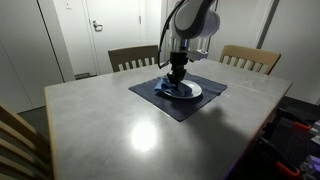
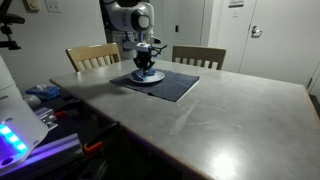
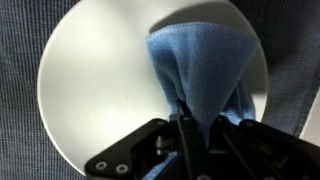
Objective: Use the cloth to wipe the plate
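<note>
Plate sits on a dark mat towards the far side of the worktop, as both exterior views show. Gripper is clamped on the cloth, which is bunched and pressed onto the plate's right part in the wrist view. Judgement: wiping is under way; the bare left part is yet to be covered. No soil is visible to gauge progress

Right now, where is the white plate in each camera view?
Exterior view: plate just right of centre, on the dark placemat.
Exterior view: plate left of centre, on that placemat.
Wrist view: plate fills the middle, partly under the blue cloth.
Shared landmark: the placemat.
</note>
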Controlling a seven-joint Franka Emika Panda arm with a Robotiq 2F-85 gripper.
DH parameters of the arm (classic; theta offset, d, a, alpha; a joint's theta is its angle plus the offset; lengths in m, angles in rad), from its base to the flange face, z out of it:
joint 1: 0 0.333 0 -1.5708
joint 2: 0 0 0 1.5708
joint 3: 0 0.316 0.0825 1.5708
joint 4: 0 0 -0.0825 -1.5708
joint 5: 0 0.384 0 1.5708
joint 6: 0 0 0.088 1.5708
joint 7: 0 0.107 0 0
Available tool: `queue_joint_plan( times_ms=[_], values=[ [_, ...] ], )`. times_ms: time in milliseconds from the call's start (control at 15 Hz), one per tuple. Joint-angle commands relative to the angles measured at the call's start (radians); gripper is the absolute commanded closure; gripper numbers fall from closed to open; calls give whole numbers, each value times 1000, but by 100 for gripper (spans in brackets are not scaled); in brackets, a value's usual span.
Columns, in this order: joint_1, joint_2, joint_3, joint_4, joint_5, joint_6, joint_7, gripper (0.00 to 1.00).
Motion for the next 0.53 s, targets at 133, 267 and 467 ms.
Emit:
queue_joint_plan(
  times_ms=[133, 267, 467],
  values=[
    [-8, 30, 3, 43, 13, -135, -33, 97],
    [10, 35, -25, 53, -4, -184, 15, 97],
    [39, 36, -74, 58, -26, -216, 126, 97]
  ],
)
